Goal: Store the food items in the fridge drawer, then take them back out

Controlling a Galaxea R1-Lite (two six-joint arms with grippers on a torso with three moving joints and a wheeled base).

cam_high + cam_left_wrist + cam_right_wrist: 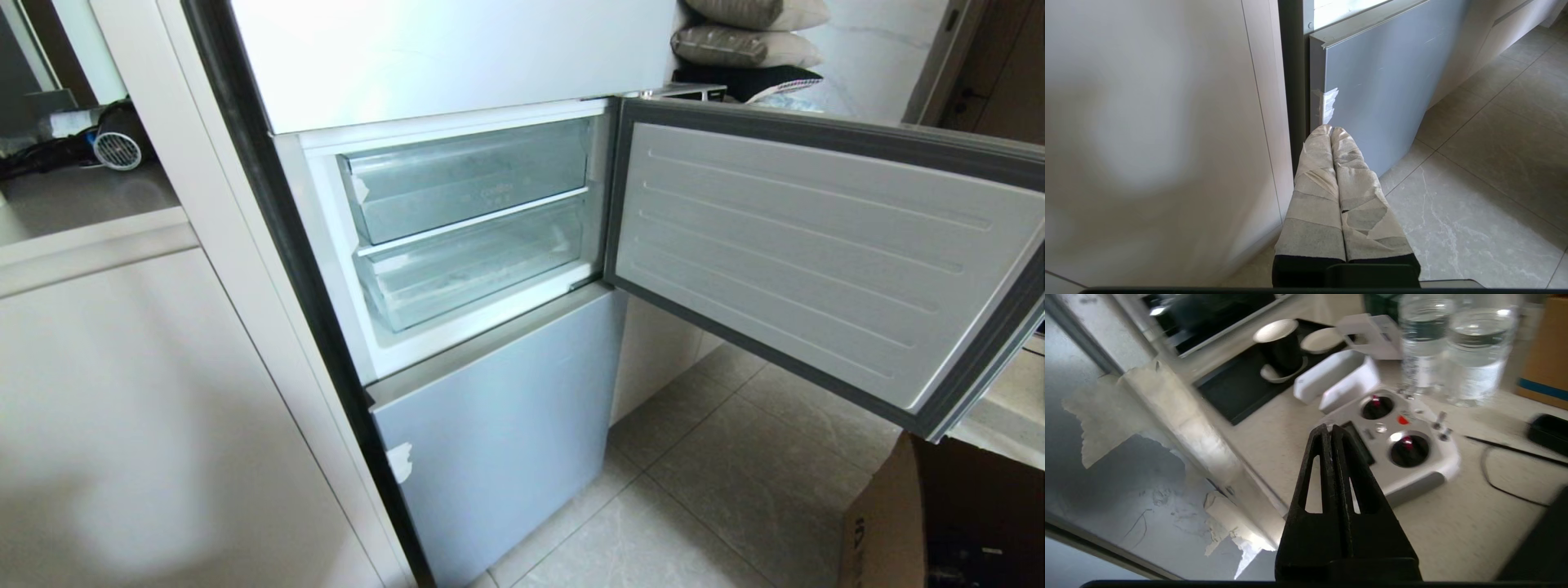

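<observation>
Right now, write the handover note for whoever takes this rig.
Left gripper: shut, empty, parked low by the lower fridge door.
Right gripper: shut, empty, over a counter above a white remote, beside the open door's edge.
Fridge door open. Drawer pushed in under the upper bin; both look empty.
No food in view.
Whether storing is done or not started cannot be told.
Left: cannot be told either; it depends on that.
</observation>
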